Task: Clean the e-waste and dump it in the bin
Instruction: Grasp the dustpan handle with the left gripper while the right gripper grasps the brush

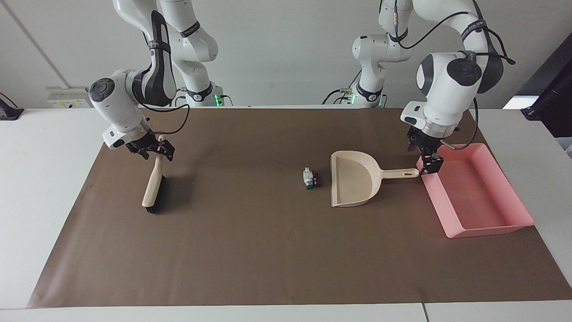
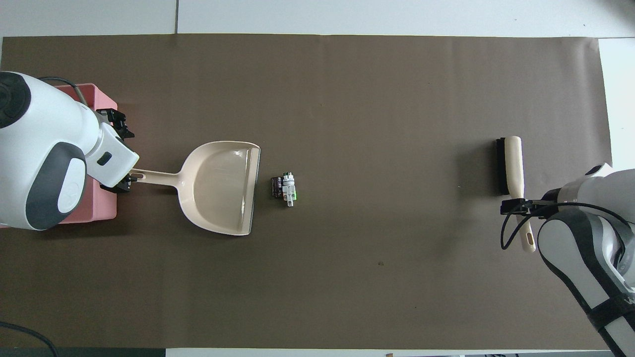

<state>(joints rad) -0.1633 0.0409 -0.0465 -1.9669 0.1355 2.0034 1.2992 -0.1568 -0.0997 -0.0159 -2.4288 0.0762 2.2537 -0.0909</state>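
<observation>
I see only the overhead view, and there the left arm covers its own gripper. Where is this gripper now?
Observer: The left gripper hangs low over the bin wall, beside the end of the dustpan handle.
Operator: And the right one, is it high above the brush?
Observer: No. The right gripper is down at the handle of the brush, which rests on the mat.

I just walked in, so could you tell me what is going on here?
Cleanup is just starting. The right end effector is at the brush handle. The left end effector is at the dustpan handle's tip, beside the bin. The e-waste lies unswept on the mat beside the dustpan's mouth.
</observation>
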